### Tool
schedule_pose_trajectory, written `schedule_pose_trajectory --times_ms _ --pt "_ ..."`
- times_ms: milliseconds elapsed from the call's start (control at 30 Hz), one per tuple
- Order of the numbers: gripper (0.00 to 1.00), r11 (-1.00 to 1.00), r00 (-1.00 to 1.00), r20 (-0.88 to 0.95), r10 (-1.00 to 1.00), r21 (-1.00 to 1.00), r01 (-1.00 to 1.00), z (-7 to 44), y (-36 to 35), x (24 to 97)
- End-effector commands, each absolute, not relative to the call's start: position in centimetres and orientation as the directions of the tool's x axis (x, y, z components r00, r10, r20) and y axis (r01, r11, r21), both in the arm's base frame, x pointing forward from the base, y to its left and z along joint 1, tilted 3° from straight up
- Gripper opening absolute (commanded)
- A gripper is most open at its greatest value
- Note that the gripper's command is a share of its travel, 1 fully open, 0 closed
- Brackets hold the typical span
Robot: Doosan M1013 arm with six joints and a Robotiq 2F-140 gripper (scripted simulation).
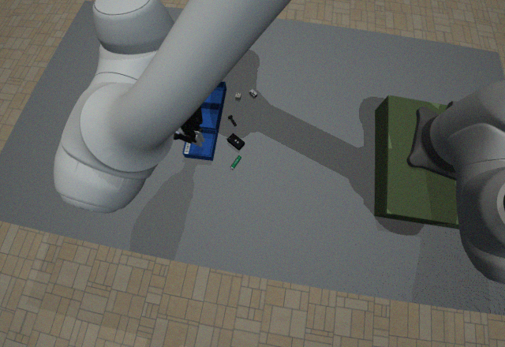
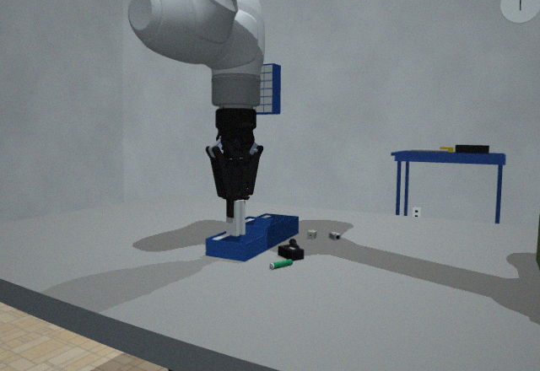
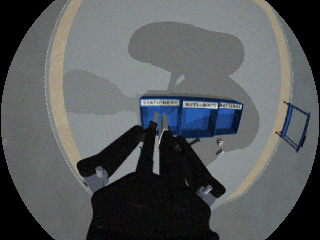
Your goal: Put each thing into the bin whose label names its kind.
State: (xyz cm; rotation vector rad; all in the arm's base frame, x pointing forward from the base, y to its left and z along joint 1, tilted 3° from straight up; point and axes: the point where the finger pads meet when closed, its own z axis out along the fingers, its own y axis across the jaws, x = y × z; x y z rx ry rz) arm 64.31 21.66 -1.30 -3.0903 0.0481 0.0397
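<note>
The gripper (image 1: 199, 139) (image 2: 235, 232) (image 3: 158, 119) points down into the STATIONERY bin (image 1: 207, 148) (image 2: 226, 250) (image 3: 170, 111), fingers nearly together and, as far as the dim view tells, holding nothing. From the top, around the black box (image 1: 235, 141) (image 2: 290, 251): bin at 9 o'clock, bolt (image 1: 232, 120) (image 2: 293, 243) (image 3: 195, 142) at 12, green cylinder (image 1: 235, 162) (image 2: 281, 264) at 6; farther off, white cube (image 1: 237, 95) (image 2: 311, 233) at 12, metal piece (image 1: 253, 93) (image 2: 334, 235) (image 3: 219, 153) towards 1.
</note>
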Motion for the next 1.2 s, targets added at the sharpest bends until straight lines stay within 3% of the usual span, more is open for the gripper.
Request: schedule_pose_trajectory --times_ms 0,467,867,1167 --pt "0.05 -0.998 0.999 -0.026 -0.03 -0.05 -0.032 -0.9 21.7 64.3" --pt "0.05 -0.998 0.999 -0.026 -0.03 -0.05 -0.032 2.6 21.5 64.4" --pt "0.05 -0.998 0.999 -0.026 -0.03 -0.05 -0.032 12.6 21.0 64.7" --pt "0.05 -0.998 0.999 -0.026 -0.03 -0.05 -0.032 13.7 20.9 64.7"
